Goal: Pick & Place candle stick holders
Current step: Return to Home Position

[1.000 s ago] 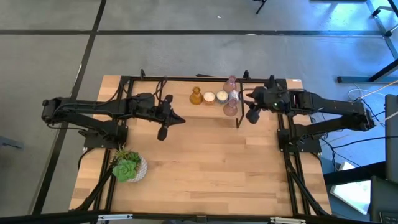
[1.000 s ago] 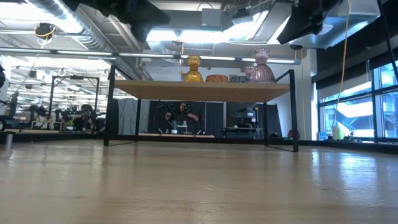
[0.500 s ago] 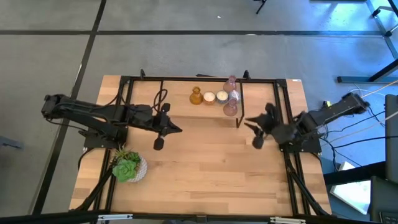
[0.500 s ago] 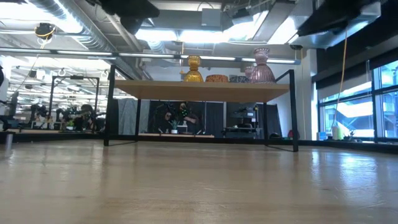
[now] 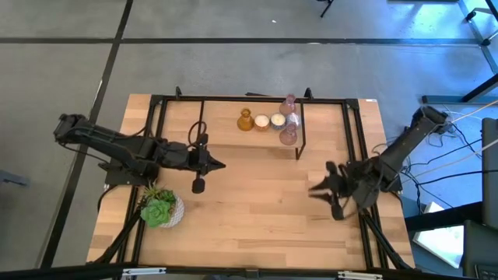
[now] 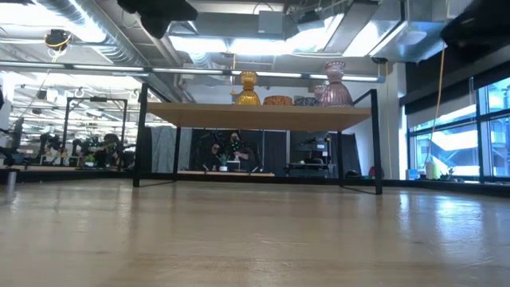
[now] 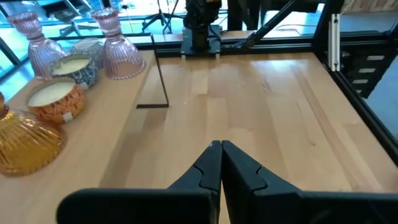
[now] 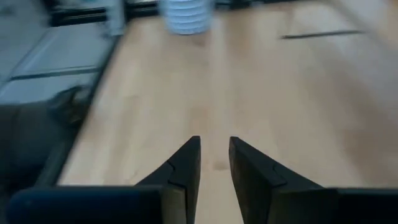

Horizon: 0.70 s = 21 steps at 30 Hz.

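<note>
On the shelf (image 6: 255, 116), the six candle stick holders (image 5: 278, 120) stand clustered right of its middle, with the amber holder (image 5: 245, 120) at the cluster's left end.

Left gripper (image 5: 218, 164): in front of the shelf's left half. Arm raised and outstretched, fingers pressed together, pinching nothing.

Right gripper (image 5: 317, 190): well out from the shelf's right leg. Arm folded near its base. Fingers seemingly a narrow gap apart (view blurred).

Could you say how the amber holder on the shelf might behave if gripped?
The amber holder looks like ribbed glass, so probably rigid, breakable, somewhat slippery. Its wide base under a narrow neck suggests it resists tipping.
</note>
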Each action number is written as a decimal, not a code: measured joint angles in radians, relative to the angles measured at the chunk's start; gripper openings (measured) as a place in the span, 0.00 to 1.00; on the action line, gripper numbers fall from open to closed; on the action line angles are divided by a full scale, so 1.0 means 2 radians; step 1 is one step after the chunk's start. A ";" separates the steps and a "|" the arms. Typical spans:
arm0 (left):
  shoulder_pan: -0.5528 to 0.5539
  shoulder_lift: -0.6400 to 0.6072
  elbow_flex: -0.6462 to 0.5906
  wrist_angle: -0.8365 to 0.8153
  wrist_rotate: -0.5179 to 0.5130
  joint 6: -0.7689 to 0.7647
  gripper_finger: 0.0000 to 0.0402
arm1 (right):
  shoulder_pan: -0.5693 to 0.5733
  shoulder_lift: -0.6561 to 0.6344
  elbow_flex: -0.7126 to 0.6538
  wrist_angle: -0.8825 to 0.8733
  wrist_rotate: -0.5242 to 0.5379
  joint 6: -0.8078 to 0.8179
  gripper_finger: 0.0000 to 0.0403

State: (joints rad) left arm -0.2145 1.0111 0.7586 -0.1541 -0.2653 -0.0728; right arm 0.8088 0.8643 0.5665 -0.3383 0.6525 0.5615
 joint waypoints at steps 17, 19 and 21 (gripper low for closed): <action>-0.063 0.001 0.000 0.013 -0.072 -0.015 0.00 | 0.021 -0.028 -0.223 0.362 -0.036 -0.121 0.07; -0.063 0.001 0.000 0.012 -0.073 -0.015 0.00 | -0.005 -0.047 -0.227 0.363 -0.067 -0.144 0.04; -0.062 0.001 0.000 0.015 -0.074 -0.014 0.00 | -0.035 -0.066 -0.228 0.357 -0.103 -0.170 0.02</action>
State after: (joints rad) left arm -0.3390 1.0138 0.7586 -0.1236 -0.4129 -0.1017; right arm 0.7395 0.7314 0.1112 0.3747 0.4455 0.2212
